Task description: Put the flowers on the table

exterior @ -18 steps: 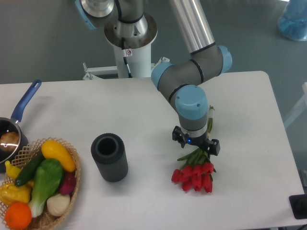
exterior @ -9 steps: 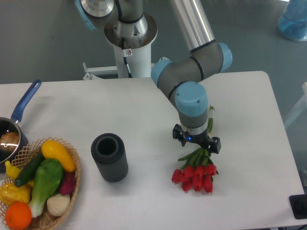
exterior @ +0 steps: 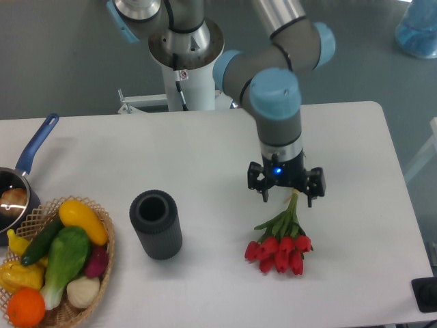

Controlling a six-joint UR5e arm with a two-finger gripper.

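Red flowers [exterior: 278, 242] now lie free on the desk [exterior: 355, 205]; my tool [exterior: 287, 195] has lifted off, spread wide, holding nothing.

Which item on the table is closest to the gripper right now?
The flowers: the red tulip bunch lying just below the gripper, much nearer than the dark cylinder or basket.

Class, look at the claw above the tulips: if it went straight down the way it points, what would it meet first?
Most likely the green stems of the flowers, which lie on the table directly under the open claw. Depth is hard to judge from this one view.
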